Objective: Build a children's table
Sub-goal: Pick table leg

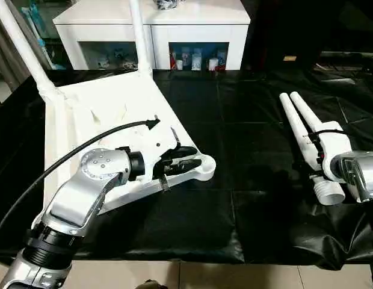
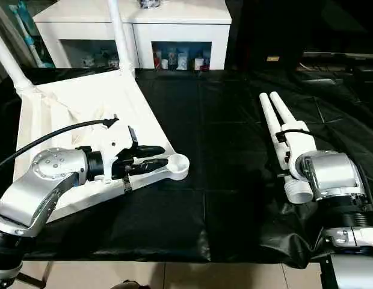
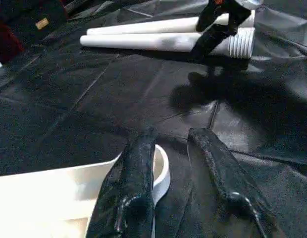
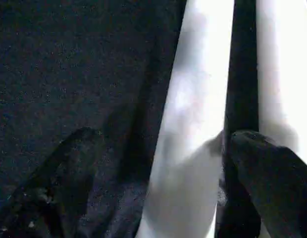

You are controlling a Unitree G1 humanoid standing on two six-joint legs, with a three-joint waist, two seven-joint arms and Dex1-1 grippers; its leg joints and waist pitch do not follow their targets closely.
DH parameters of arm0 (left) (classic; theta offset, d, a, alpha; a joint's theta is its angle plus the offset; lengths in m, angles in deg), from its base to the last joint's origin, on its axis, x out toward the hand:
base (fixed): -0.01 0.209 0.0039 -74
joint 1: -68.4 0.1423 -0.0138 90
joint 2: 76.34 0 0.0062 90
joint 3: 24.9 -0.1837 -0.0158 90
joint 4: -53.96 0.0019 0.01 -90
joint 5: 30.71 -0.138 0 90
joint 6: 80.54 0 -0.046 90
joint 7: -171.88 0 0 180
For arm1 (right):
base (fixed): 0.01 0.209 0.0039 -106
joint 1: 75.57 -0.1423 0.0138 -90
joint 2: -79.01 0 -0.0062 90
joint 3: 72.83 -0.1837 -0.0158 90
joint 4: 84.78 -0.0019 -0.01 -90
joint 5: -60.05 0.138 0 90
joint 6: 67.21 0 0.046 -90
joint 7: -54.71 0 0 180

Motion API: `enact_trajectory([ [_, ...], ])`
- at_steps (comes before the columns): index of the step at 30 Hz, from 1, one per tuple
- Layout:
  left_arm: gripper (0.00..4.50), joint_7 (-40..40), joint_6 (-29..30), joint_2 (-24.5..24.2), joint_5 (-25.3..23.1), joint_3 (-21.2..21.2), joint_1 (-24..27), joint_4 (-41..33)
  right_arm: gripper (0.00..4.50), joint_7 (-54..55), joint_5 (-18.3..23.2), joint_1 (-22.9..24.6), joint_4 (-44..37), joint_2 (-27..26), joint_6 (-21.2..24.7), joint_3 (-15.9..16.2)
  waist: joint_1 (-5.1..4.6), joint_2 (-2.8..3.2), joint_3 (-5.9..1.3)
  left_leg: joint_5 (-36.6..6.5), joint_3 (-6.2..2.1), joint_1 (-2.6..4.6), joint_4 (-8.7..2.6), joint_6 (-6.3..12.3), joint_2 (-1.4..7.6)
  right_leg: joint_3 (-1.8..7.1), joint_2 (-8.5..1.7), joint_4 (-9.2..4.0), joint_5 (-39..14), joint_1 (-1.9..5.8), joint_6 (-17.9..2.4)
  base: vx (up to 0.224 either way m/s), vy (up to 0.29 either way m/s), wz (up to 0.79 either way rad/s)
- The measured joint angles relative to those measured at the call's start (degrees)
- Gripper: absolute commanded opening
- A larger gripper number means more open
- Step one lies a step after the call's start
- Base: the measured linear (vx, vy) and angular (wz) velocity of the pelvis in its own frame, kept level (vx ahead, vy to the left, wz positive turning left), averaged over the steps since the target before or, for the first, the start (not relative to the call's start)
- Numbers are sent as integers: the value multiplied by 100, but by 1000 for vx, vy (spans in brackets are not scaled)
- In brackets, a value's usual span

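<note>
A black sheet (image 1: 246,150) covers the whole work surface. On its left part lies the white table top (image 1: 96,120), underside up, one long edge raised off the sheet. Two legs already stand in its far corner sockets: one (image 1: 24,48) at the far left corner, another (image 1: 140,36) at the far right corner. Its near right corner ends in an empty round socket (image 2: 177,161).

Behind the sheet stands a white cabinet (image 1: 153,30) whose open-fronted compartments hold small bottles and jars (image 1: 195,59), too small to name.

On the right part of the sheet two loose legs (image 2: 277,129) lie side by side, a narrow gap between them, threaded thick ends toward the robot.

The left gripper (image 2: 155,155) rests at the empty socket, fingers parted. The left wrist view shows one finger (image 3: 133,188) lying over the socket's rim and the other finger (image 3: 223,178) outside it above the sheet, a detail the head views blur.

The right gripper (image 4: 163,168) is at the loose legs; the right wrist view shows its fingers spread either side of the nearer leg (image 4: 188,139), gripping nothing yet.
</note>
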Motion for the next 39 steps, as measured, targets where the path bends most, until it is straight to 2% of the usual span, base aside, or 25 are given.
enact_trajectory([
  [14,131,-1,-4,-38,0,-33,0,-27,446,-177,181,3,-437,-187,229,42,9,1,0,0,0,1,2,0,0,0,0,2,1,0,0,0,0,0],
  [20,131,-3,-34,-43,-1,-71,0,-32,446,74,157,-110,-121,-216,176,16,3,1,0,0,0,1,3,0,1,1,0,3,1,0,0,0,0,0],
  [27,131,-7,-45,-53,-3,-71,0,-32,446,193,198,-156,90,-541,97,-198,-2,-1,0,0,0,1,3,0,1,0,0,5,1,-1,1,0,0,0],
  [39,131,-47,-68,-67,-4,-71,0,-32,446,182,320,-232,157,-607,105,-194,3,-2,0,0,0,0,10,0,1,1,0,9,2,-1,1,0,0,0],
])
